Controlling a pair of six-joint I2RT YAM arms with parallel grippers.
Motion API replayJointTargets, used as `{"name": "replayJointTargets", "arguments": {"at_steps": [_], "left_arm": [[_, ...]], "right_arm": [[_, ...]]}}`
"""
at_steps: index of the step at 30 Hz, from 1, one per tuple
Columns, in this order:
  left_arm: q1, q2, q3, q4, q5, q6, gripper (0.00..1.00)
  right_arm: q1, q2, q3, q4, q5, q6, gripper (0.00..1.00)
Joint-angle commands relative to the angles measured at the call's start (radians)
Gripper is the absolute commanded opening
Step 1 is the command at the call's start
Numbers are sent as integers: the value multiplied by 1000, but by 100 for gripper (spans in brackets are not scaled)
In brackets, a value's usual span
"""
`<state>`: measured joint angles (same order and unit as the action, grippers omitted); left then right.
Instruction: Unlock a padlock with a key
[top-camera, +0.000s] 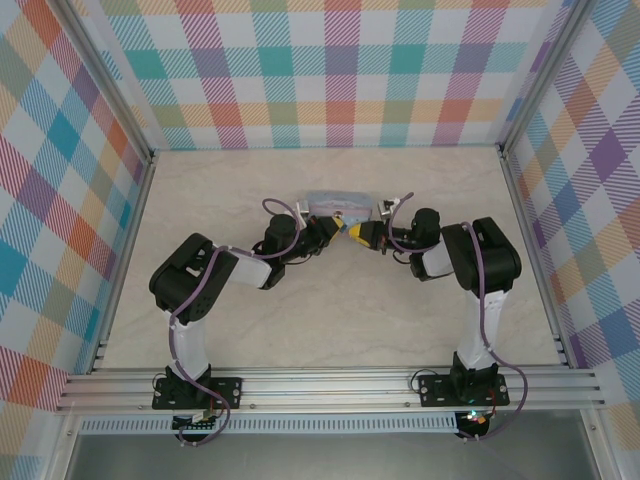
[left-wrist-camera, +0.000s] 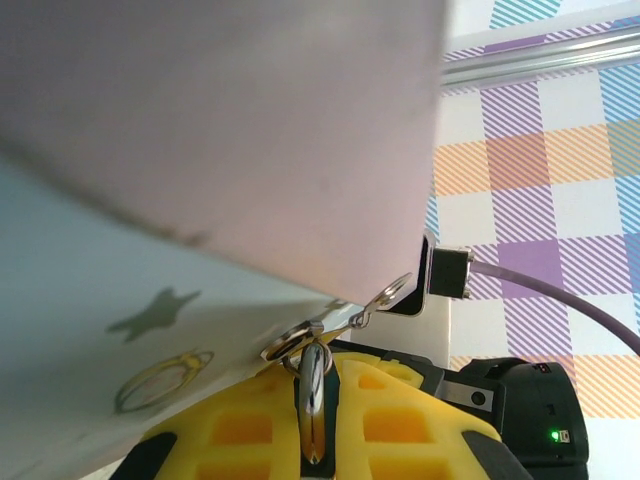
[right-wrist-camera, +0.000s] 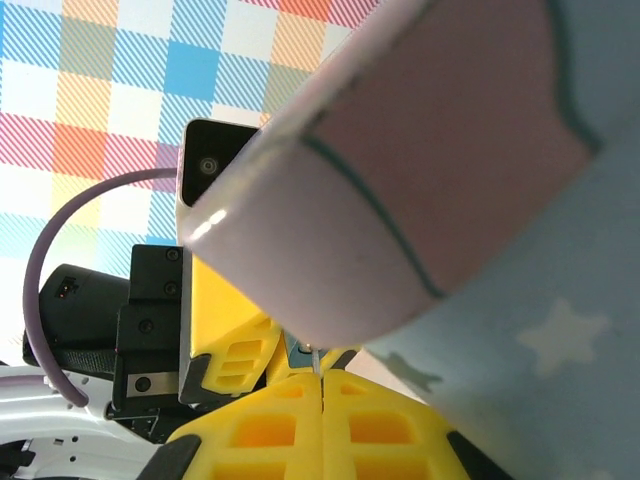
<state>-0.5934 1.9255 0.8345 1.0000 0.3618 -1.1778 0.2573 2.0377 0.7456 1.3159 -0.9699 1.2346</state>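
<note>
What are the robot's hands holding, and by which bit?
The left gripper pinches the padlock by its shackle. The right gripper seems to pinch the key by its head; little of it shows.

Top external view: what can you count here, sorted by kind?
Robot arms: 2, the left arm and the right arm
Yellow-fingered grippers: 2, the left gripper and the right gripper
Tins: 1, the pale blue tin
Total: 5

The tin (top-camera: 340, 201) blocks beyond left pincer (top-camera: 336, 226) and right pincer (top-camera: 356, 233); nearer table (top-camera: 330, 330) open.
</note>
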Motion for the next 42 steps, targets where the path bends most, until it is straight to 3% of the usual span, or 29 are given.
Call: {"name": "replayJointTargets", "arguments": {"at_steps": [1, 8, 15, 19, 31, 42], "left_arm": [[-112, 12, 10, 37, 263, 37, 0], [-112, 3, 8, 38, 262, 19, 0], [-112, -10, 14, 50, 287, -47, 0], [-111, -38, 3, -1, 269, -19, 0], [-82, -15, -3, 3, 162, -38, 0], [-74, -1, 15, 4, 148, -49, 0]], "right_arm": [[33, -44, 17, 91, 159, 46, 0], [52, -37, 7, 71, 178, 26, 0], [44, -10, 18, 49, 164, -123, 1], [15, 14, 1, 89, 158, -111, 1], [-1, -80, -108, -30, 137, -174, 1], [-4, -85, -177, 16, 146, -156, 1]]}}
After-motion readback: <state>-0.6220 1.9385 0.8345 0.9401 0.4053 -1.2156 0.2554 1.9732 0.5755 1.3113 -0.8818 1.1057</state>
